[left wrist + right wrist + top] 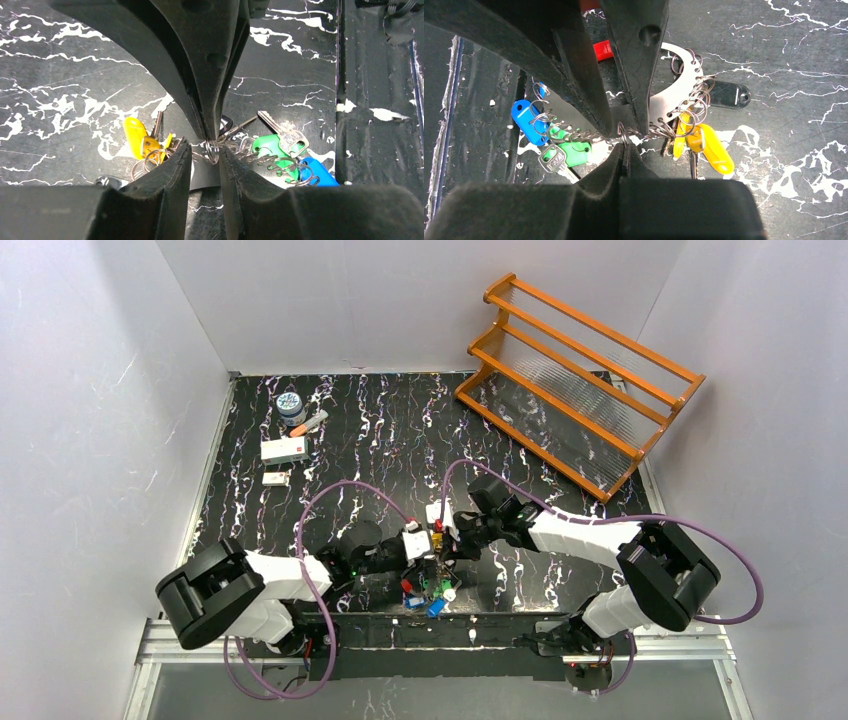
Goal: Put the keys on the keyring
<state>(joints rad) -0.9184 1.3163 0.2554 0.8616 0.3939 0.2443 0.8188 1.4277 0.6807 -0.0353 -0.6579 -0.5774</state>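
The keyring point(659, 131) lies at the near middle of the table point(380, 440), close to the near edge, and both grippers meet over it. The right gripper point(624, 150) has its fingers pressed together, pinching the ring's wire at a small loop. The left gripper point(204, 148) has its fingers a little apart, one on each side of that loop, and I cannot see them touching anything. A silver key point(282, 134) lies by the green tag point(270, 147), and a black key head point(726, 94) lies beyond the yellow tag point(711, 150). I cannot tell whether either is already threaded.

The step in hand looks like working the wire itself, with the right gripper steadying it while the left lines up on the loop. The next move likely calls for a fine, square closing of the left fingers, because the two sets of tips are almost touching and a nudge could spoil the right's hold.

Room is tight on the near side. The blue tag point(317, 172) lies just beside the table's edge, so a pull that way risks dragging tags over. Farther out the marble is open, and the rack point(580, 390) at far right and the box point(285, 450) at far left are well apart.
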